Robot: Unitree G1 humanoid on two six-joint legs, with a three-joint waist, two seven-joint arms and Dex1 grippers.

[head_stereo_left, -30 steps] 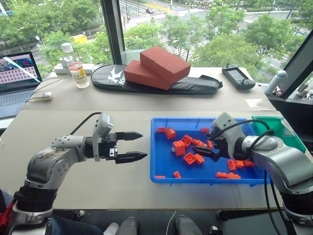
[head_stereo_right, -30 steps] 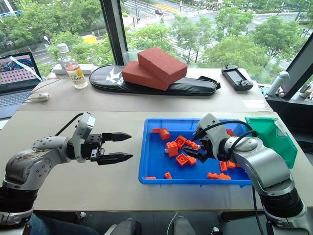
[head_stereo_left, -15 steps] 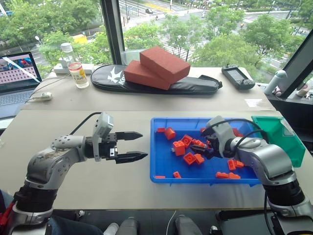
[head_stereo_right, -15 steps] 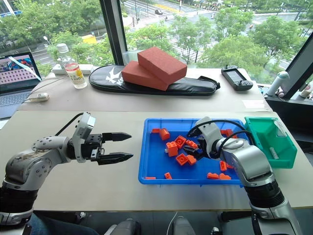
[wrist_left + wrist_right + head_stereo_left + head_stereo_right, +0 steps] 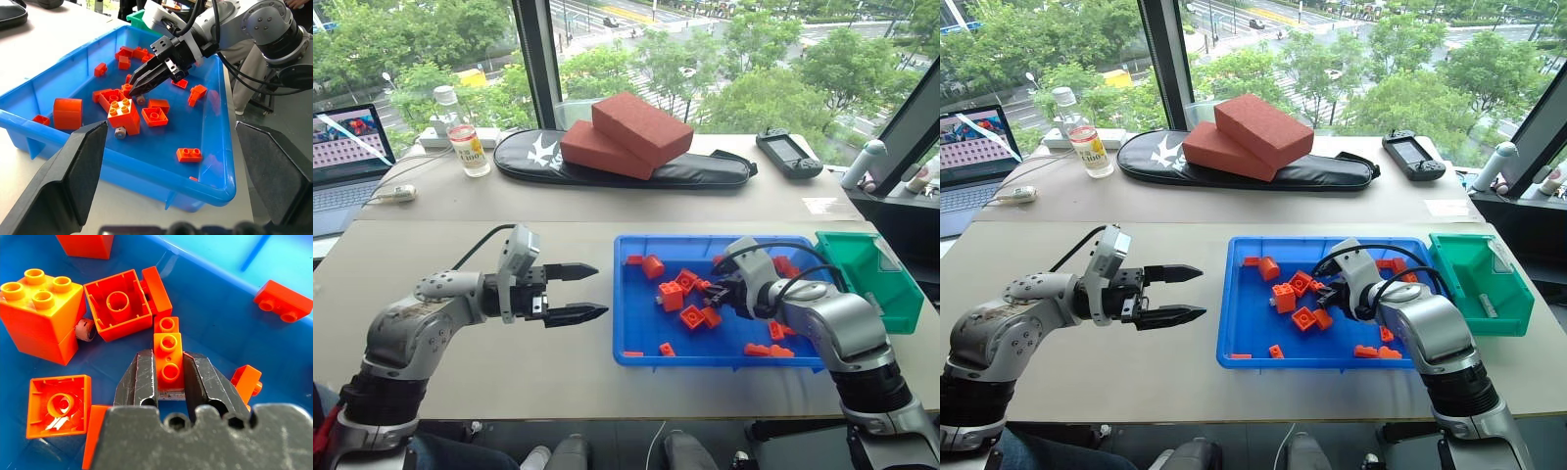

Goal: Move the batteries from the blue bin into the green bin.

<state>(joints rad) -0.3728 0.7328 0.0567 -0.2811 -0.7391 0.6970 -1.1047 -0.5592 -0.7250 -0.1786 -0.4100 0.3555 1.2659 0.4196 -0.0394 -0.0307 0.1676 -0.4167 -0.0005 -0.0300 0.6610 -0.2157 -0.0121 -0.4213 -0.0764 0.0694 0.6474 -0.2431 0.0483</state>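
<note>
Two stubby silvery-grey batteries among orange bricks; right gripper tight together, left gripper apart.

1. The left arm is held bent at the near left, its hand pointed level towards the right with the two black fingers spread apart.
2. The right arm is reached in from the near right, its hand angled slightly downward.
3. The right hand's fingers are drawn nearly together.

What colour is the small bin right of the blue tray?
Teal-green bin, clearest in the right eye view.
</note>
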